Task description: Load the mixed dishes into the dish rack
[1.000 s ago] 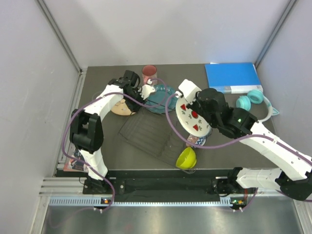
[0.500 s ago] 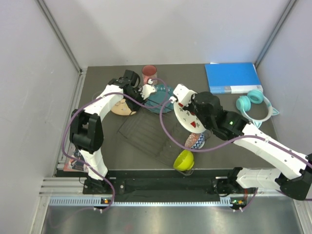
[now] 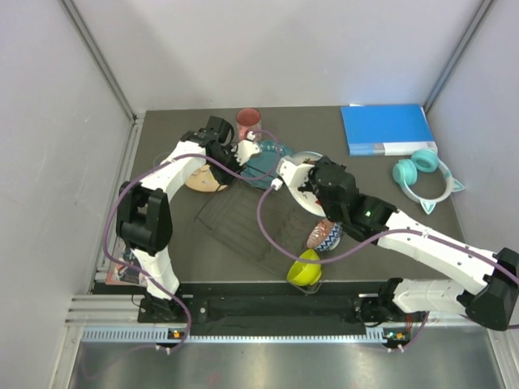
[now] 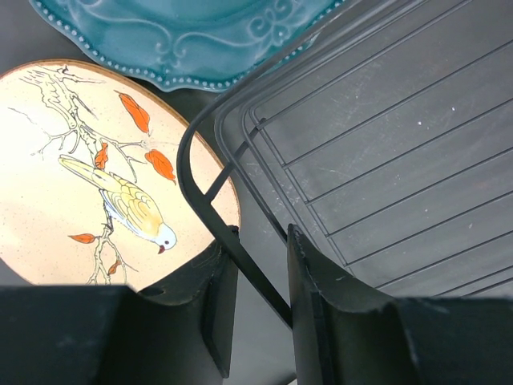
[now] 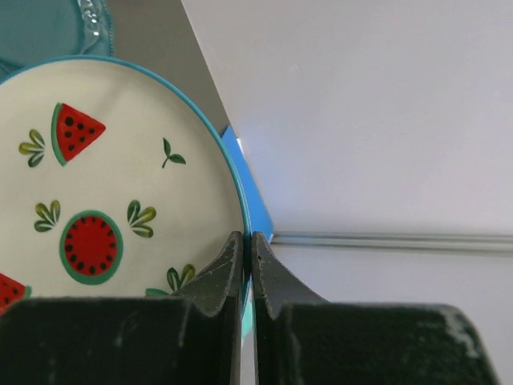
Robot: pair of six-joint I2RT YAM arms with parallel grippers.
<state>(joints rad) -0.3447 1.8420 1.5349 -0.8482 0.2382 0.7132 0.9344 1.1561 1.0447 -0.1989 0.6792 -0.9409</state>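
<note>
Fingers (image 4: 216,297) of the left gripper (image 4: 260,241) are pinching narrowly on the rim wire of the dish rack (image 4: 385,144) at its 11 o'clock corner. They sit beside the bird-painted cream plate (image 4: 80,184) and the teal scalloped plate (image 4: 200,32). The left arm (image 3: 162,174) is stretching toward 12 o'clock, elbow folded. The right arm (image 3: 422,239) is reaching toward 10 o'clock. Its right gripper (image 5: 247,239) is clamping the rim of the white watermelon plate (image 5: 96,200), holding it tilted near the rack's 1 o'clock side.

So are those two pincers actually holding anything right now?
The right pincer pinches the watermelon plate by its rim. The dish rack has its corner wire between the left pincer fingers; whether it is clamped cannot be told.
</note>
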